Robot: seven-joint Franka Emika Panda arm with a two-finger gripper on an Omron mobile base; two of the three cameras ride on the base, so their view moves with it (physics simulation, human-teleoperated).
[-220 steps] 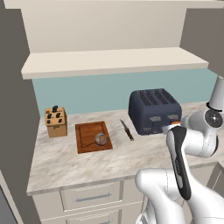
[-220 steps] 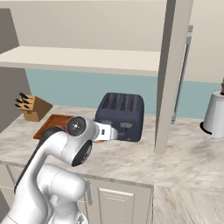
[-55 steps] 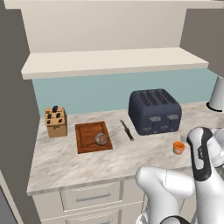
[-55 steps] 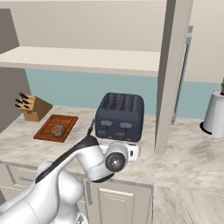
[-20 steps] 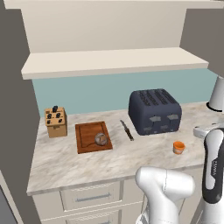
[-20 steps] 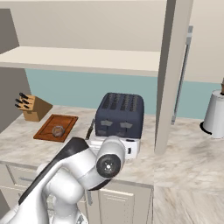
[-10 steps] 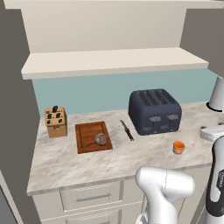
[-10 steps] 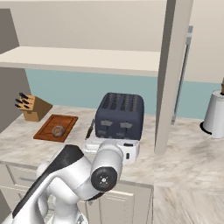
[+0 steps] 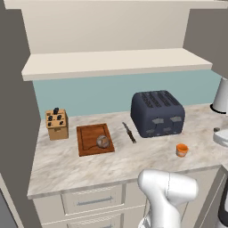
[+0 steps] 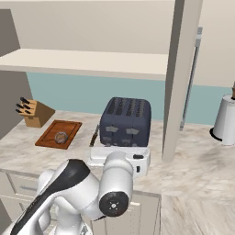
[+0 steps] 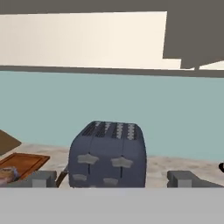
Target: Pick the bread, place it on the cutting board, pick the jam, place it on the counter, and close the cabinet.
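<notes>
Bread [image 9: 103, 141] on cutting board [image 9: 94, 139], jam [image 9: 181, 150] on counter [image 9: 67, 164] near its front edge in front of toaster's right end. Fingers [image 11: 40, 179] spread wide, empty. Risk (likely): swinging toward cabinet door [image 10: 182, 78] clips jam or toaster.

Reddish wooden cutting board [image 9: 93, 139], marbled stone counter [image 9: 133, 158], matt dark toaster [image 9: 156, 113], pale wooden knife block [image 9: 57, 125]

On the desk [image 9: 67, 167]: one board [image 9: 94, 139] carrying one loaf [image 9: 103, 141], one jar [image 9: 181, 150], one toaster [image 9: 156, 113], one knife block [image 9: 56, 124], one loose knife [image 9: 129, 132] and one white appliance [image 10: 225, 120] at far right. Above, one shelf [image 9: 116, 62]; below, two drawers [image 9: 91, 199].
</notes>
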